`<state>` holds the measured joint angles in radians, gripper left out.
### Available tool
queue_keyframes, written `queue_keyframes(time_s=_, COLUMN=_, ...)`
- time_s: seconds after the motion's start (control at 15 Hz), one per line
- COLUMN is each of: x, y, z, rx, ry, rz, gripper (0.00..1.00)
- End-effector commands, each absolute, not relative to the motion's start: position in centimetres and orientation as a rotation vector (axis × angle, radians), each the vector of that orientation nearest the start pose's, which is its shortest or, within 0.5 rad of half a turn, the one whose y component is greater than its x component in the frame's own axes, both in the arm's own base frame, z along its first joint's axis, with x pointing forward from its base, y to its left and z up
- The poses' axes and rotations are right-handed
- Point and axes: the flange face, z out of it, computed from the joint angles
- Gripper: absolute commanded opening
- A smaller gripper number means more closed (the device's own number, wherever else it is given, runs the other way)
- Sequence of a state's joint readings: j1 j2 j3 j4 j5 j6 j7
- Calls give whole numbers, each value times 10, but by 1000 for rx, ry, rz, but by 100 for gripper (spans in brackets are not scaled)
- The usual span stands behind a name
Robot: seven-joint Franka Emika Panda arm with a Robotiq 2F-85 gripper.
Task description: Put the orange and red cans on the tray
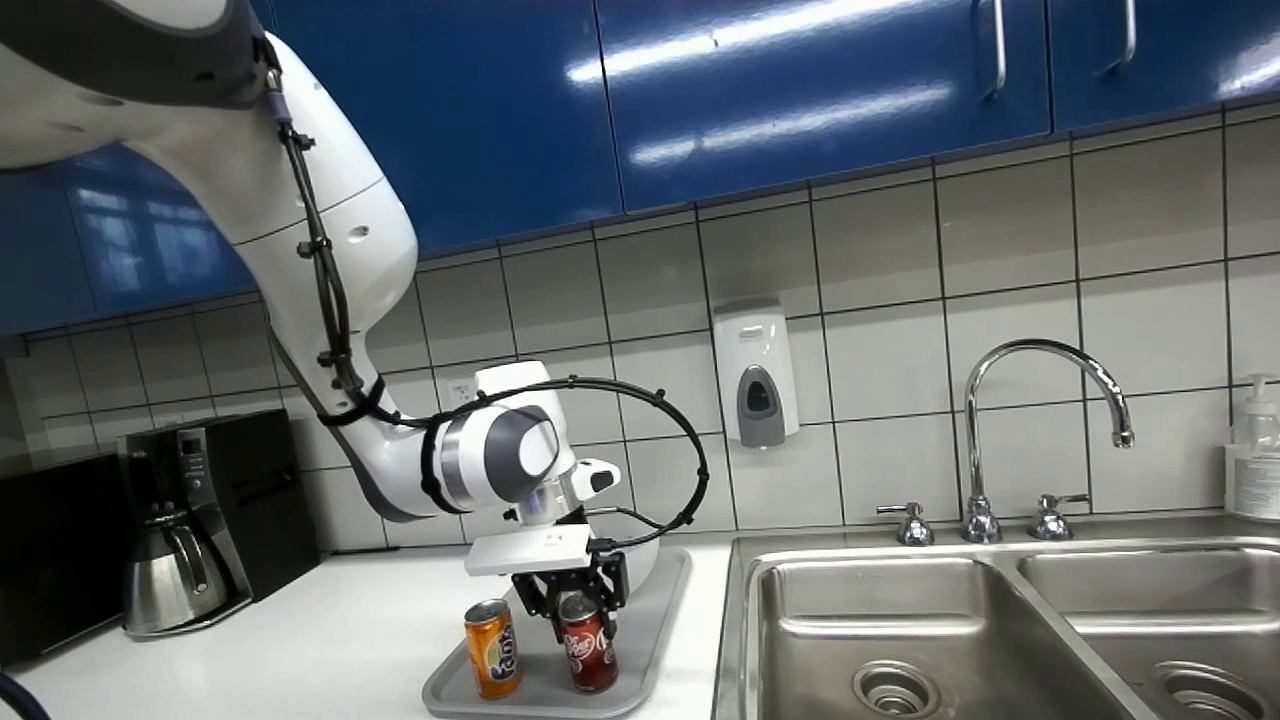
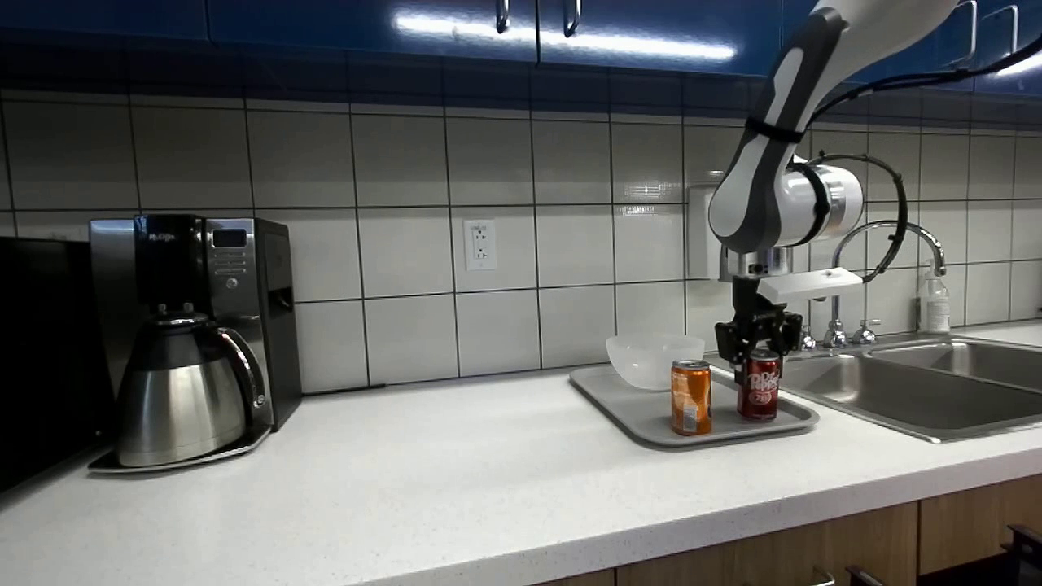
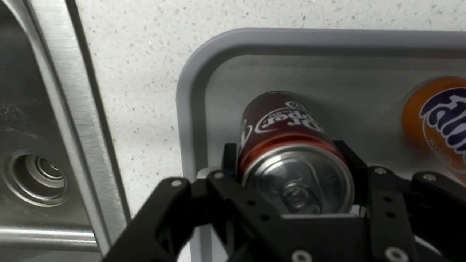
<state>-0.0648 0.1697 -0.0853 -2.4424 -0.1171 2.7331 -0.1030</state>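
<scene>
The red Dr Pepper can (image 1: 590,655) stands upright at the front of the grey tray (image 1: 650,650) and appears to rest on it, in both exterior views. My gripper (image 2: 761,366) points down from above with its fingers on both sides of the can's upper part. In the wrist view the fingers (image 3: 287,156) are opening around the red can (image 3: 291,120), near its silver lid. The orange Fanta can (image 2: 691,399) stands upright on the same tray, beside the red can and apart from it. It also shows at the right of the wrist view (image 3: 433,120).
A translucent white bowl (image 2: 651,362) stands at the back of the tray. The metal sink (image 1: 850,640) with its faucet (image 1: 1040,345) lies beside the tray. A coffee maker (image 2: 187,342) stands on the white counter (image 2: 407,472). Blue cabinets (image 1: 800,100) hang above.
</scene>
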Motion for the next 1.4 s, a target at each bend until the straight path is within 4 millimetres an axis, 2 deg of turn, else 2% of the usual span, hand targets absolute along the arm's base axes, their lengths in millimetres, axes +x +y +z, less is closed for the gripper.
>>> queue_keyframes(time_s=0.0, x=504, y=-72, z=251, rx=-3209, ry=-123, rz=-199, gripper=96)
queue_keyframes(time_s=0.07, x=505, y=-72, z=252, rx=-3209, ry=-123, rz=-202, gripper=100)
queue_keyframes(time_s=0.67, x=500, y=-65, z=268, rx=-3205, ry=-130, rz=-255, gripper=100)
queue_keyframes(time_s=1.07, x=490, y=-54, z=293, rx=-3202, ry=-141, rz=-328, gripper=100)
queue_keyframes(time_s=1.33, x=472, y=-39, z=314, rx=-3196, ry=-161, rz=-375, gripper=100)
